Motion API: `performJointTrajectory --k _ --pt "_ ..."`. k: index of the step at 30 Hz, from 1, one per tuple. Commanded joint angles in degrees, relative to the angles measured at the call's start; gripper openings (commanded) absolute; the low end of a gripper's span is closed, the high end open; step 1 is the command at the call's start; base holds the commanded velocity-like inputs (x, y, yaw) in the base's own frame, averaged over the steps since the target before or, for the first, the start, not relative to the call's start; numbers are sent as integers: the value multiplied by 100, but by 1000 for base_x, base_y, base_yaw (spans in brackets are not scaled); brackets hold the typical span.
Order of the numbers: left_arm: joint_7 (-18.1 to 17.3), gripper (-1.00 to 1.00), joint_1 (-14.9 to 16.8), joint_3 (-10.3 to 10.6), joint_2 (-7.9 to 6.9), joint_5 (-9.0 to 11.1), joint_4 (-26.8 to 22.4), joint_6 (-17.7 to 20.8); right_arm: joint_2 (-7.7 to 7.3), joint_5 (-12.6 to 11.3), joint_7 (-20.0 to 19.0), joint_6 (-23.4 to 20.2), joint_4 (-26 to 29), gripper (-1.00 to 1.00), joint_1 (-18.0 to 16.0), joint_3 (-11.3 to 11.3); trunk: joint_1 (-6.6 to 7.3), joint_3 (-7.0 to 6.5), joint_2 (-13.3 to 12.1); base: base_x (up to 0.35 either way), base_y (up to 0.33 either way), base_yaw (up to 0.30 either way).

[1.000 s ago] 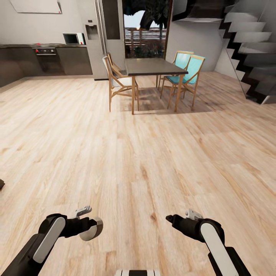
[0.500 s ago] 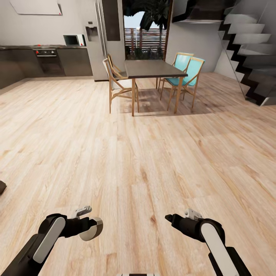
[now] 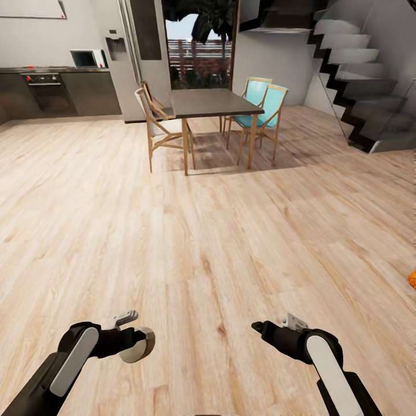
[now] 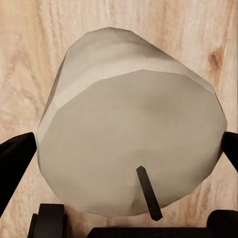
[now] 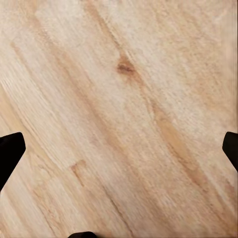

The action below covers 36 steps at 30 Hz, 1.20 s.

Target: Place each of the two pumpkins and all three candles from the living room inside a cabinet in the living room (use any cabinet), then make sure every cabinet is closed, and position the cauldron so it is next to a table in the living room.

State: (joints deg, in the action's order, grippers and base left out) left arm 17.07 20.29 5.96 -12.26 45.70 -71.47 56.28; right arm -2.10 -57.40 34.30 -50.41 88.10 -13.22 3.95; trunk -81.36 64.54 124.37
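Pale wood-plank floor (image 3: 190, 242) stretches ahead of you to a dark dining table (image 3: 211, 103). Your left gripper (image 4: 124, 144) clamps a stubby beige-grey candle (image 3: 138, 345) above the boards; your right gripper (image 5: 119, 148) hangs spread wide, empty. A small orange pumpkin (image 3: 412, 279) peeks in at the far right.

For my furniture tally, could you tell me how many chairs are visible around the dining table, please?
4: one white and one dark-seated chair left of the table, two teal chairs to its right. Others may be hidden behind it.
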Motion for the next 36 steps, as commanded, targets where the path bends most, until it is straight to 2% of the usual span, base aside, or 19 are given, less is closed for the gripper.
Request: performJointTrajectory --k 1,5,15,36 --pt "58 -100 2 15 -8 68 -11 6 -3 -52 60 -4 5 100 -5 10 1 10 2 0 0 -230" --pt "52 -100 2 32 -12 63 -8 13 -5 -52 60 -4 5 100 -5 11 1 30 2 105 0 -230" --pt "50 -100 2 41 -17 61 -7 15 -10 -52 60 -7 5 100 -5 11 1 78 2 314 0 -221" --pt "50 -100 2 51 -19 61 -7 15 -10 -52 60 -4 5 100 -5 14 1 82 2 336 0 -9"
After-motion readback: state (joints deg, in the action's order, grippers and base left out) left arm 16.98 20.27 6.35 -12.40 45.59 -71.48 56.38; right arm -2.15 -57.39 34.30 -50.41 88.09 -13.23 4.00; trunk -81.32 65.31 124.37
